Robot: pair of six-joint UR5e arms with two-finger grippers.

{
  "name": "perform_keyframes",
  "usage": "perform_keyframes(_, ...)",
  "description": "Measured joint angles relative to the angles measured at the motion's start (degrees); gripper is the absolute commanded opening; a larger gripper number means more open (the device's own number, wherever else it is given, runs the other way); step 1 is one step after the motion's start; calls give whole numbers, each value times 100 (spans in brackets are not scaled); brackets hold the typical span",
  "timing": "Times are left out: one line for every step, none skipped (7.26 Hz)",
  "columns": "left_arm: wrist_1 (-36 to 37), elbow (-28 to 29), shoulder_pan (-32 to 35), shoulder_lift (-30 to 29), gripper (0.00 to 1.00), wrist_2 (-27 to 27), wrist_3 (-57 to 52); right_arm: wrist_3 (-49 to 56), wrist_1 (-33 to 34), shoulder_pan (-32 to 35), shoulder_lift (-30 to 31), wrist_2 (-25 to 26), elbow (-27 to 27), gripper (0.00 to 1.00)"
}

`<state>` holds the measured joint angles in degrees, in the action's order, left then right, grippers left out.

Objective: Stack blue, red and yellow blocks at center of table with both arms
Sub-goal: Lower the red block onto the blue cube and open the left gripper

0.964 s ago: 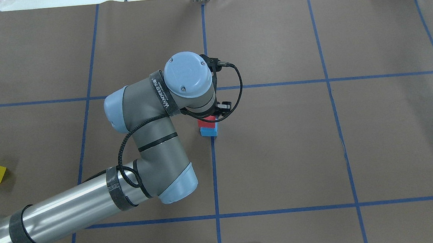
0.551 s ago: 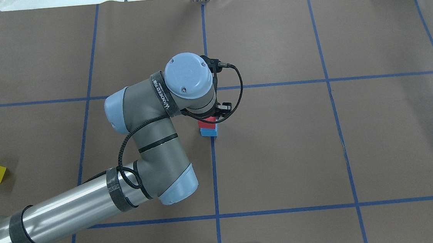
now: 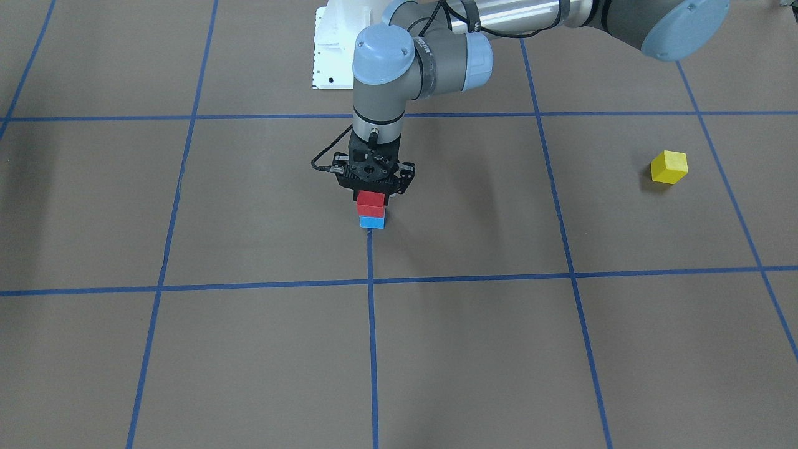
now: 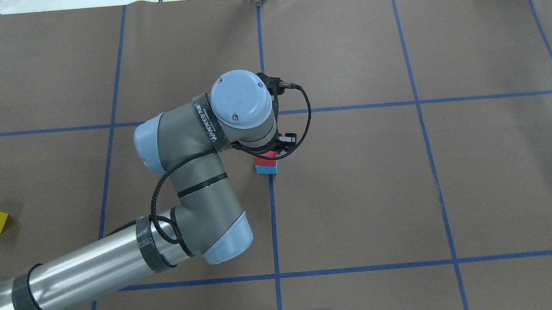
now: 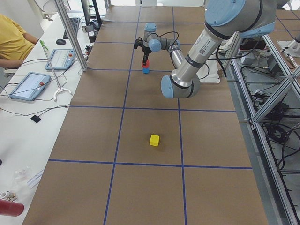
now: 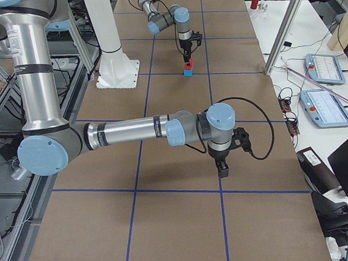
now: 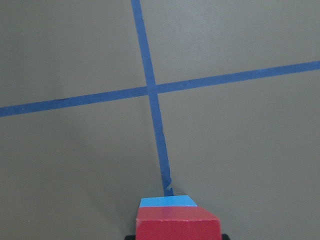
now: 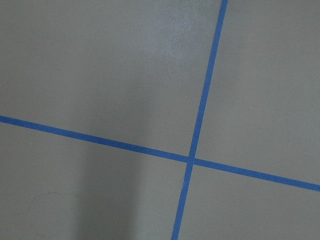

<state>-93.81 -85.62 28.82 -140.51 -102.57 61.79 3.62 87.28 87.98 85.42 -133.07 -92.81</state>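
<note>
Hanging straight down over the two-block stack, the left gripper (image 3: 372, 193) has its black jaws on either side of the red block (image 3: 370, 204).
They squeeze it (only slivers of dark finger show at the wrist view's bottom edge). The red block, a matte, sharp-edged cube, sits squarely on the blue block (image 3: 371, 221), which rests on a blue tape line (image 3: 372, 324) at the centre of the brown, paper-smooth table (image 3: 561, 349). The yellow block (image 3: 669, 167), a matte cube turned slightly askew, lies well apart at three o'clock from the stack in the front-facing view. The right gripper (image 6: 223, 170) hangs over bare paper at six o'clock from the stack in the exterior right view, and I cannot tell how its jaws stand.
</note>
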Motion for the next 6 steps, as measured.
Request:
perform_keyframes(-6,-3,-4,3,55,2,0,4,0,0,1,0,0,100)
perform_keyframes(-7,-13,-6,8,58,6,0,4,0,0,1,0,0,100)
perform_keyframes(-7,-24,-7,11,59,8,-2,1,0,0,1,0,0,100)
perform_keyframes(-6,-32,-7,13,62,8,-3,-1,0,0,1,0,0,100)
perform_keyframes(-6,-37,-8,17,62,11,-6,-1,0,0,1,0,0,100)
perform_keyframes(-6,-43,-8,27,72,14,-14,-2,0,0,0,0,0,100)
